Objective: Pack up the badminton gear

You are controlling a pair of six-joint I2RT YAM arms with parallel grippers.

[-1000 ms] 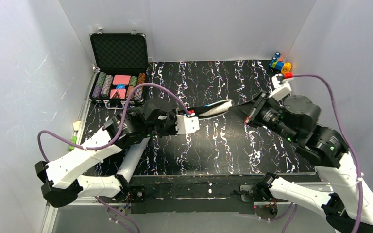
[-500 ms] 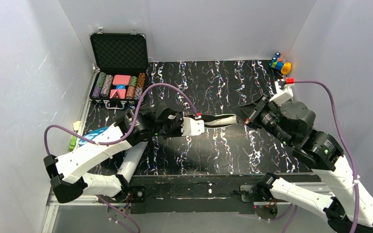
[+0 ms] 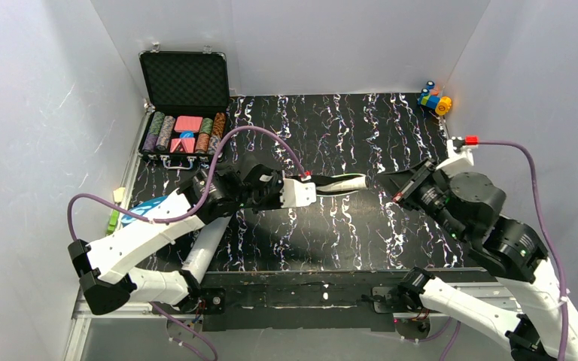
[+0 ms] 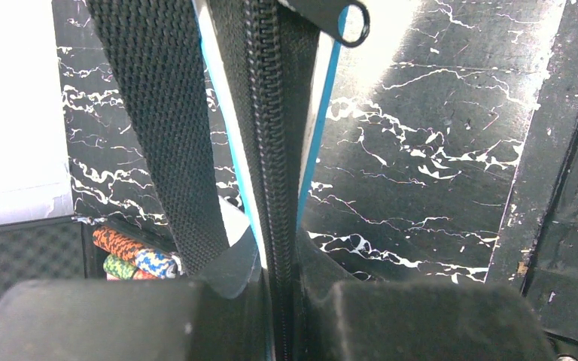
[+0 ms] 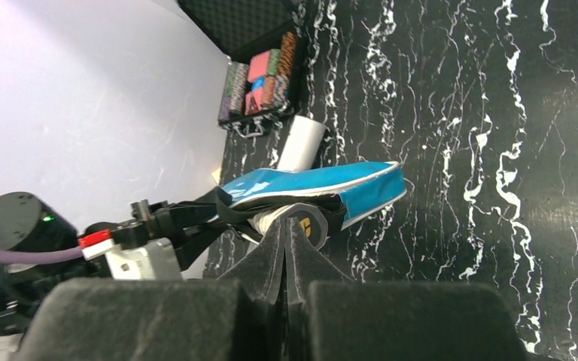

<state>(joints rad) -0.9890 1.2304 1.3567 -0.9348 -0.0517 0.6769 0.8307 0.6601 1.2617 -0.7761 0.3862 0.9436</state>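
Observation:
The blue "SPORT" bag is held up over the middle of the table, its wide end under my left arm. My left gripper is shut on the bag's narrow end. In the left wrist view the black zipper runs between the fingers, with the black strap beside it. My right gripper is shut, just right of the bag's tip. In the right wrist view a white racket handle with a black cap pokes from the blue bag. The white tube lies near left. No shuttlecocks show.
An open black case of poker chips stands at the far left. Small coloured toy blocks sit in the far right corner. A small green and white item lies at the left edge. White walls close in three sides.
My left gripper lowered the bag's narrow end slightly. My right gripper first met the bag's tip, then drew back to the right, away from it.

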